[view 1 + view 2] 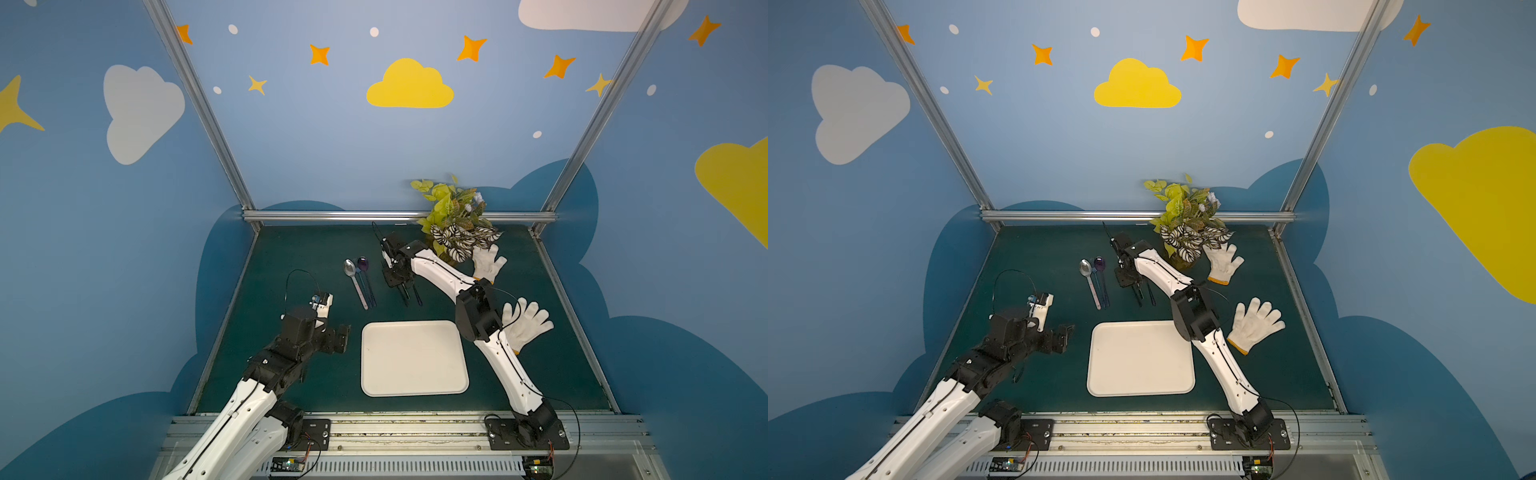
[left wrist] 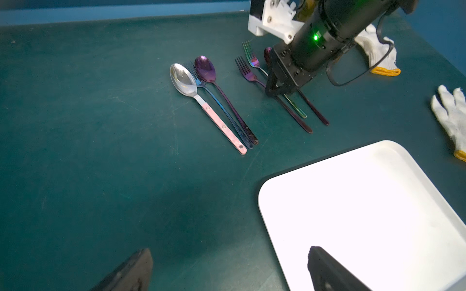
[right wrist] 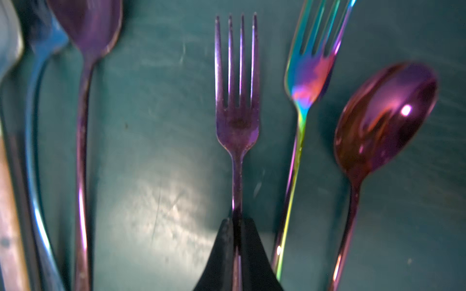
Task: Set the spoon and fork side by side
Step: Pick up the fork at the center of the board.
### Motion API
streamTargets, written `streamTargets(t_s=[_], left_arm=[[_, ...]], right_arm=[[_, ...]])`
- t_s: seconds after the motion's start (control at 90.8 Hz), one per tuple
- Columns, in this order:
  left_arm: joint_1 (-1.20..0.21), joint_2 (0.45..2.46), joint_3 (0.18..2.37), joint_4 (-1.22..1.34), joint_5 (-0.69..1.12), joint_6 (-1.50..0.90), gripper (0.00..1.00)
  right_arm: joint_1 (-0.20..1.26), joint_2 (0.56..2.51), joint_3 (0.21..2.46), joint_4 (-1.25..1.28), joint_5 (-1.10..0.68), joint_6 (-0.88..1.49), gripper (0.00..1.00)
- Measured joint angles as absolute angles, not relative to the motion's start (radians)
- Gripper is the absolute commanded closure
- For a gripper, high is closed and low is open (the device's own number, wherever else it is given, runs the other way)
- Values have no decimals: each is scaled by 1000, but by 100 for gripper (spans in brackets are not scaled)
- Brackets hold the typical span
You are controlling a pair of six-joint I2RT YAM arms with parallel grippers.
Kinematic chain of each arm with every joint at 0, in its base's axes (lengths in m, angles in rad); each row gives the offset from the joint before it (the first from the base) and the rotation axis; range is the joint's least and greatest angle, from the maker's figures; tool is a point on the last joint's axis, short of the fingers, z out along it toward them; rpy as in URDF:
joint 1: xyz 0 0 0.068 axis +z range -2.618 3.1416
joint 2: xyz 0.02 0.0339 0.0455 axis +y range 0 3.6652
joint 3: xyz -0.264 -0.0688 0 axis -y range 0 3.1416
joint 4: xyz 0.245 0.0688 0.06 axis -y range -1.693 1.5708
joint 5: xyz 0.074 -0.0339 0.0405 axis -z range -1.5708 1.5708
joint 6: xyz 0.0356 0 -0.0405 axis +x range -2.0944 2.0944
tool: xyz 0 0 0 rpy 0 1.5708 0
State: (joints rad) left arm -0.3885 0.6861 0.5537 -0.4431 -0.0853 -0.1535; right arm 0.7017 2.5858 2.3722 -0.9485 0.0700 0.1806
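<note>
- The right tool [image 3: 237, 226] is pinched together on the handle of the purple fork [image 3: 237, 121], a little below its neck. Whether the fork is lifted off the desk [image 3: 151, 126] is unclear.
- This fork lies between the purple spoon [image 3: 85, 30] and the rainbow fork [image 3: 310, 75], apart from both. The rose spoon [image 3: 385, 118] lies just beyond the rainbow fork.
- In the left wrist view the right tool's body hides most of the rose spoon's bowl and the middles of all three handles.
- The silver spoon [image 2: 182, 79], blue fork [image 2: 201, 83] and purple spoon lie close together in a row. The blue fork's tines are hard to make out against the desk.
- The left tool [image 2: 229, 250] hangs with its jaws wide apart and holds nothing, near a corner of the tray [image 2: 353, 201]. Only its fingertips show, cut off by the frame.
- In both top views the cutlery under the right tool is too dark and small to tell apart.
</note>
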Motion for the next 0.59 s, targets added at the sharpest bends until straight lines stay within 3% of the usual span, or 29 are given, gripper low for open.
streamTargets(t_s=[0.595], left_arm=[[-388,639,551,-440,-114,-155,0]], right_arm=[[667,2400,2369,-1283,47,172,100]])
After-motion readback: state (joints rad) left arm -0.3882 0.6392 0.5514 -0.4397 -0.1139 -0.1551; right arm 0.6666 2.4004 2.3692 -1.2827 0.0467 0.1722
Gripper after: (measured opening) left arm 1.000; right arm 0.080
